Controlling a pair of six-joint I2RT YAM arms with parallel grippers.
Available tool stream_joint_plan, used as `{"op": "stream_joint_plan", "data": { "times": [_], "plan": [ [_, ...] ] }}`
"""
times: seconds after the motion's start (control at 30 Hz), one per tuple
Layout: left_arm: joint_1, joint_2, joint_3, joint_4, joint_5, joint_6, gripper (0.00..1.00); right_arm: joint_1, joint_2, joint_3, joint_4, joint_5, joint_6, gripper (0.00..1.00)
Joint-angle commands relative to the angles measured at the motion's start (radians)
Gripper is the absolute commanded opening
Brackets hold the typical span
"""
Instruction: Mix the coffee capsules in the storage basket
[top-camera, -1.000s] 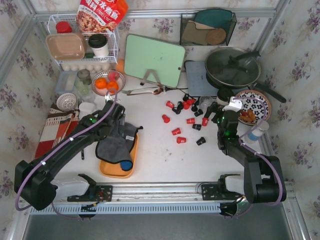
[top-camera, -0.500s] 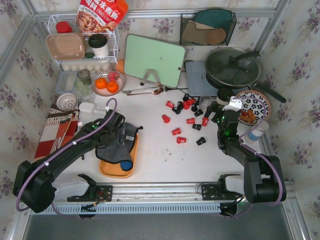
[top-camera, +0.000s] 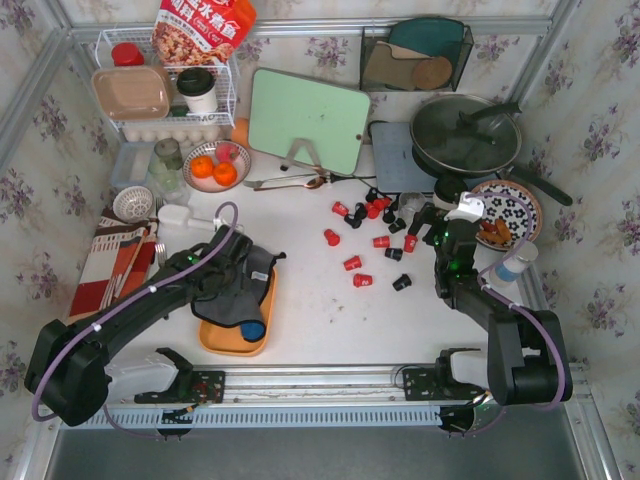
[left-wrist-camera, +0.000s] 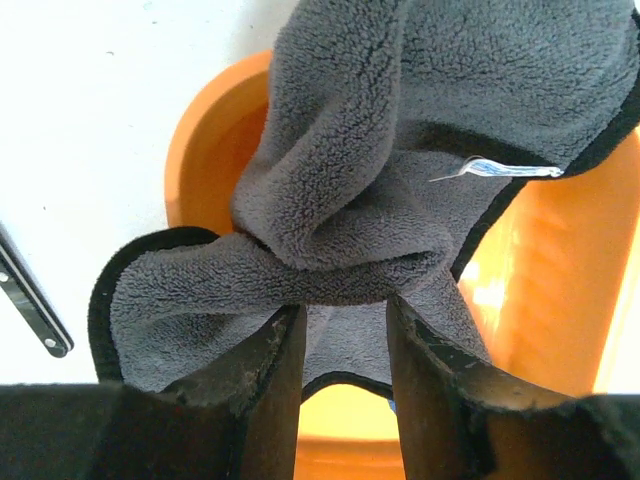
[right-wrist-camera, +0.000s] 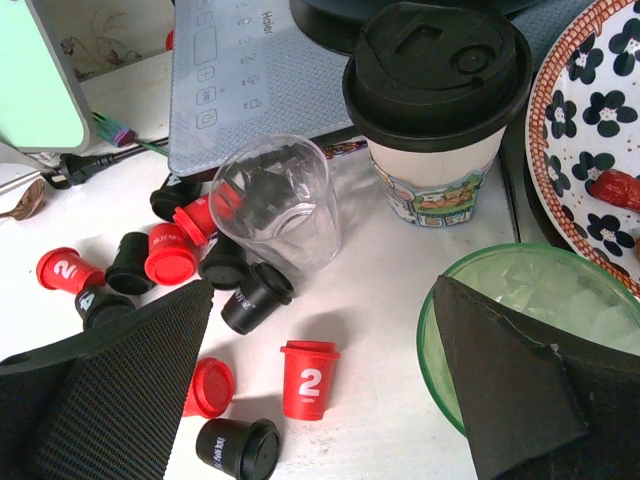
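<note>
The orange storage basket (top-camera: 262, 318) lies at the near left of the table and holds a bunched grey cloth (top-camera: 225, 298); I see no capsules in it. In the left wrist view the basket (left-wrist-camera: 205, 140) shows around the cloth (left-wrist-camera: 340, 190). My left gripper (top-camera: 238, 278) is part open, its fingertips (left-wrist-camera: 285, 330) apart at a fold of the cloth. Several red and black coffee capsules (top-camera: 372, 232) lie scattered on the table right of centre. My right gripper (top-camera: 430, 220) is open wide above them, with a red capsule marked 2 (right-wrist-camera: 308, 378) between its fingers.
A clear glass (right-wrist-camera: 275, 205) lies on its side among the capsules. A lidded paper cup (right-wrist-camera: 437, 110), a green bowl (right-wrist-camera: 500, 300) and a flowered plate (top-camera: 510, 212) stand by the right gripper. A pan (top-camera: 465, 135), a green board (top-camera: 308, 120) and oranges (top-camera: 212, 168) sit behind.
My left arm has drawn back toward the near edge and settled lower on the cloth in the basket. The right arm and the capsules have not moved.
</note>
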Motion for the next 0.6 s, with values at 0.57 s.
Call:
{"op": "stream_joint_plan", "data": {
  "times": [0.57],
  "plan": [
    [0.002,0.095,0.096,0.082,-0.162,0.037,0.57,-0.001,-0.002,0.007,0.001,-0.011,0.004,1.00]
  ]
}}
